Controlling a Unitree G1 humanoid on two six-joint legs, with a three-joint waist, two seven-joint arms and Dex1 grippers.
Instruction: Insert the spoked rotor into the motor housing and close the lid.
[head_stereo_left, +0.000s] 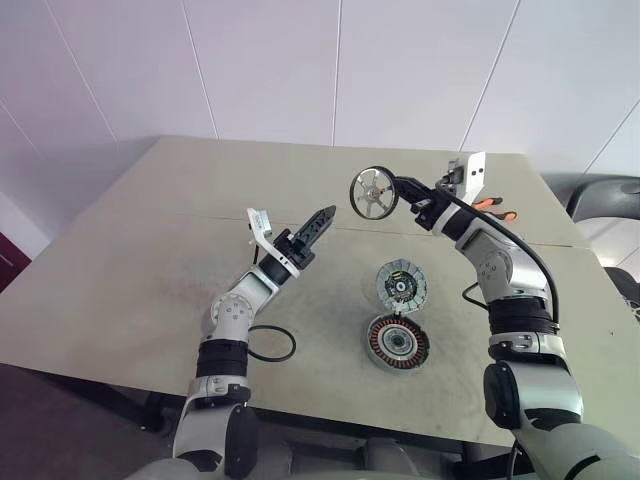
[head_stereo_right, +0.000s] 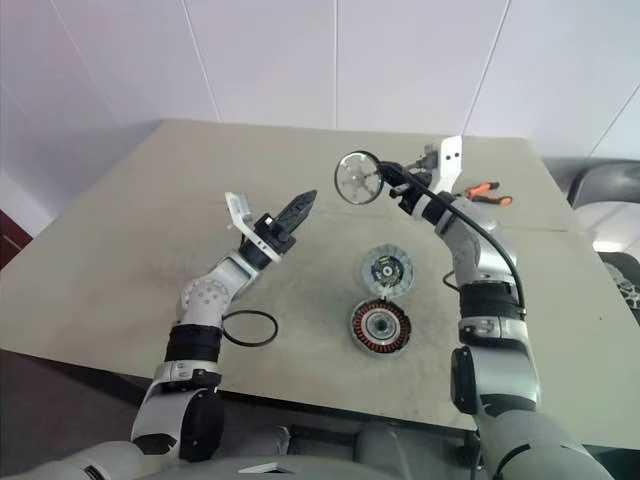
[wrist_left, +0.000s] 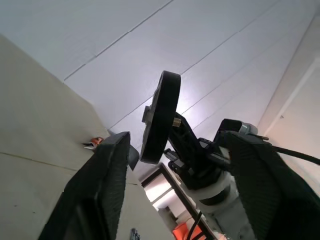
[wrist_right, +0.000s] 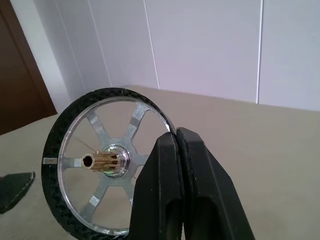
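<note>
R gripper (head_stereo_left: 402, 190) pinches the spoked rotor (head_stereo_left: 373, 192) by its rim, held up over the table (head_stereo_left: 150, 260), prob. to hand it over to the L gripper; L gripper (head_stereo_left: 322, 222) spread, empty.
</note>
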